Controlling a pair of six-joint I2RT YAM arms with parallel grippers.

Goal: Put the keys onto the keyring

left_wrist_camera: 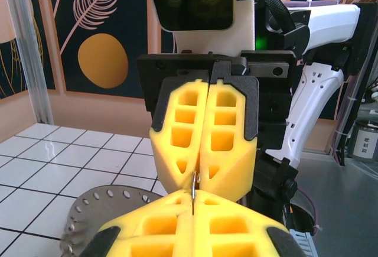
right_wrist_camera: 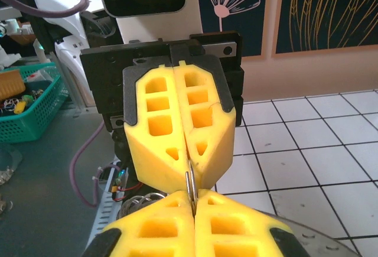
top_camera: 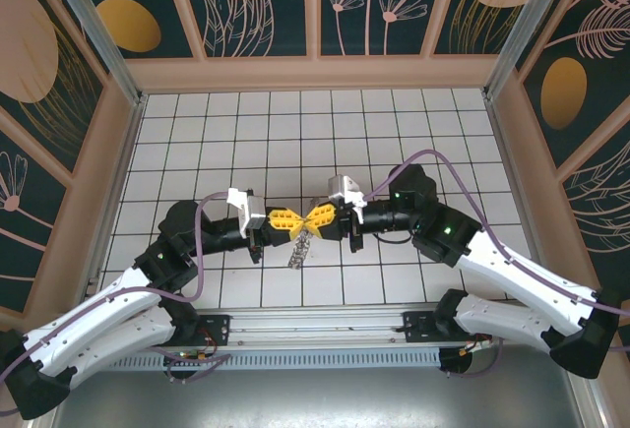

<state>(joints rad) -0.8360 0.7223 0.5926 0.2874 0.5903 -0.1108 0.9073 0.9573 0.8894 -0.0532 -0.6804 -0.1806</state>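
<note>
- Currently both arms reach in from the bottom corners of the top view, with elbows bent outward and forearms angled inward. They meet nose to nose at frame centre over the tiled table [top_camera: 394, 133].
- left gripper [top_camera: 292, 219]: points right across the frame, wrist roughly level. Its yellow fingers are pressed fully together with no gap.
- In the left wrist view its pads [left_wrist_camera: 177, 207] sit at bottom centre. They pinch the thin wire of the keyring [left_wrist_camera: 193, 189] edge-on in the seam.
- right gripper [top_camera: 313, 219]: points left in a mirrored pose. Its fingers are likewise clamped flat together on the same keyring, tips nearly touching the left's tips.
- Keyring position: right at the junction of the two sets of tips, gripped from both sides.
- keys [top_camera: 299, 249]: a silvery cluster just below the meeting point in the top view. Can't tell whether they touch the table.
- The left wrist view shows a perforated metal piece at lower left, under the fingers.
- The right wrist view shows wire coils at lower left beside its own fingers.
</note>
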